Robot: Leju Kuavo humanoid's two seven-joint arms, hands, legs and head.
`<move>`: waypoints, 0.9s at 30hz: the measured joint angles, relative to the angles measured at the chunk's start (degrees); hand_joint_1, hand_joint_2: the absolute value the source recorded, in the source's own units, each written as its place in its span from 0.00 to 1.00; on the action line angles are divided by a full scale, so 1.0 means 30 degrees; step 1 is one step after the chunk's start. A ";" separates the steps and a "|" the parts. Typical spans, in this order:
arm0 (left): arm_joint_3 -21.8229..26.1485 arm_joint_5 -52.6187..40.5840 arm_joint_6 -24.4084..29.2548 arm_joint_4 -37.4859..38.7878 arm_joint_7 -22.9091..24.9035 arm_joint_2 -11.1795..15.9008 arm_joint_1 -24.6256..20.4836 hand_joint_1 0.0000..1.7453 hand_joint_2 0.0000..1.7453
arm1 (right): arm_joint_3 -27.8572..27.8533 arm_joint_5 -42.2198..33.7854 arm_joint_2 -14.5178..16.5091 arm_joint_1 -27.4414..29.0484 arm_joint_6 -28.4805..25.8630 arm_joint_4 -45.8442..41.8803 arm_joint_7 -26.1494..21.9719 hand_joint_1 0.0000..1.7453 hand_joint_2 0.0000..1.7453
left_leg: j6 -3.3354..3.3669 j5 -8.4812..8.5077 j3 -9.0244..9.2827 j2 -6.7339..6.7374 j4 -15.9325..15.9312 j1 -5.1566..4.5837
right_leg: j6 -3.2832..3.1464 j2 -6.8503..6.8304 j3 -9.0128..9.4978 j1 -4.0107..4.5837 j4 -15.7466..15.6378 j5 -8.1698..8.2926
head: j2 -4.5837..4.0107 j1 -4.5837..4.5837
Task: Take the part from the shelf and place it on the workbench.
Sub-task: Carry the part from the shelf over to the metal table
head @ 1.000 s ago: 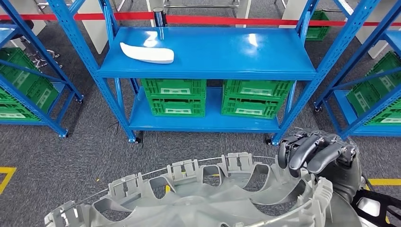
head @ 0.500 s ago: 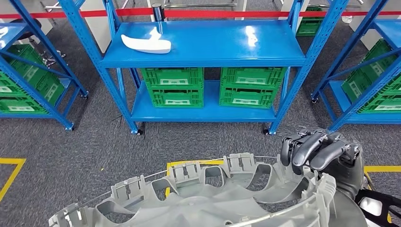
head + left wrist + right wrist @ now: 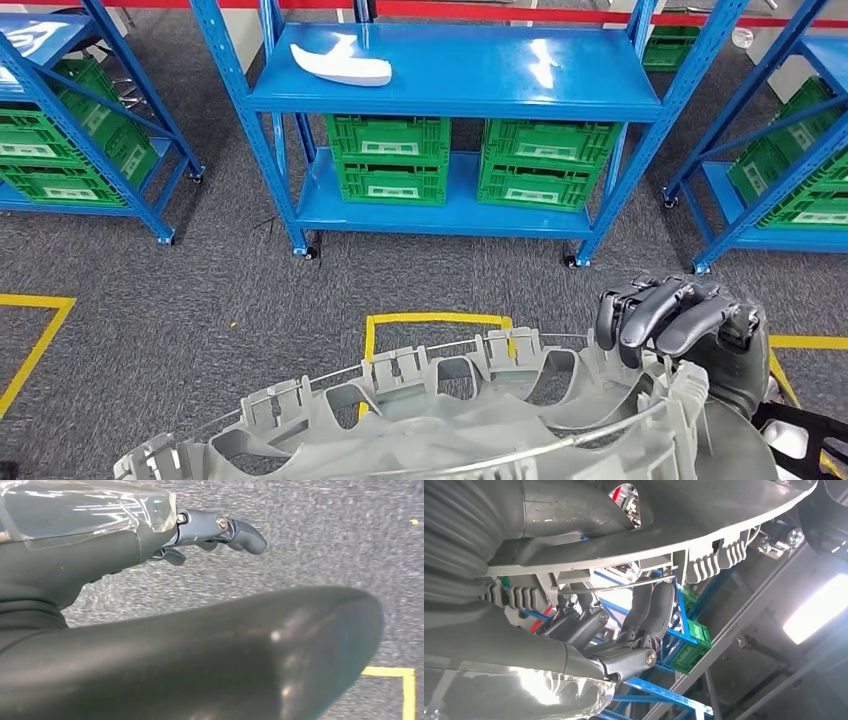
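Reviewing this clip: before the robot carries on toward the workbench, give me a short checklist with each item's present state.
1. Right hand holds the grey part at its rim: ok.
2. Right fingers wrapped over the part's edge: ok.
3. Left hand supporting the part: not ok.
4. Part is off the blue shelf: ok.
5. Workbench in sight: not ok.
6. Carpet floor ahead free of obstacles: ok.

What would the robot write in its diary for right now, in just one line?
phase: carrying | held: large grey ribbed plastic part | right hand: grips part's rim | left hand: empty | ahead: blue metal shelf
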 joint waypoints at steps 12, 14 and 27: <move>-0.0113 0.0304 0.0051 -0.0022 0.0098 -0.0007 0.0182 0.00 0.00 | -0.0109 -0.0100 -0.0016 0.0348 0.0232 0.0009 -0.0113 1.00 1.00 | -0.1209 -0.2369 -0.2395 0.0042 0.4218 0.0314 | -0.0881 -0.0075 0.2983 0.0065 -0.5704 0.1139 | 0.0000 -0.0113; -0.0120 0.0291 0.0027 -0.0022 0.0089 -0.0005 0.0179 0.00 0.00 | -0.0117 -0.0148 -0.0020 0.0374 0.0292 0.0009 -0.0126 1.00 1.00 | -0.1341 -0.3029 -0.2525 0.0047 0.6226 0.0431 | -0.0834 -0.0107 0.2443 0.0076 -0.5621 0.1577 | 0.0000 -0.0118; -0.0102 0.0301 -0.0206 -0.0355 0.0111 0.0058 0.0195 0.00 0.00 | -0.0348 0.0436 -0.0176 0.0373 0.0212 0.0037 -0.0015 1.00 1.00 | -0.0029 -0.0906 0.1237 -0.0010 -0.0298 0.0200 | -0.0440 -0.0055 -0.0151 0.0038 -0.2456 0.0389 | 0.0000 -0.0035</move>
